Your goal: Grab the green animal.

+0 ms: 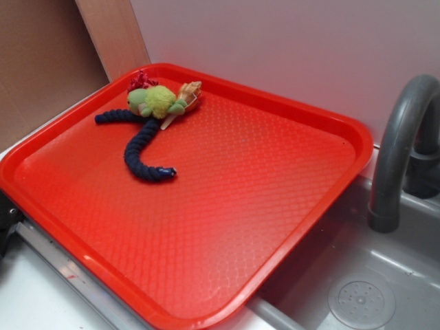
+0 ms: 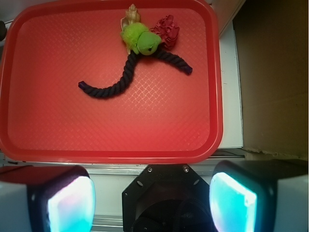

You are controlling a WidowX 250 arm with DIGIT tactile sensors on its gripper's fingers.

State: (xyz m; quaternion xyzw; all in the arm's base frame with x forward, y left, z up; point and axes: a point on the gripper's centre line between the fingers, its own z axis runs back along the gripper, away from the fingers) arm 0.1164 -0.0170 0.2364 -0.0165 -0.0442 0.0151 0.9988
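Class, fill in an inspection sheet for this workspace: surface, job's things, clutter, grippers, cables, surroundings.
Surface: red textured plastic tray, partly overhanging a grey sink.
Job's things: fuzzy yellow-green plush animal at the tray's far end, untouched.
Clutter: dark blue twisted rope, red fabric ball and tan spiral seashell, all crowding the animal.
Grippers: gripper open, short of the tray.
Cables: nothing seen.
Surroundings: grey faucet, white wall.
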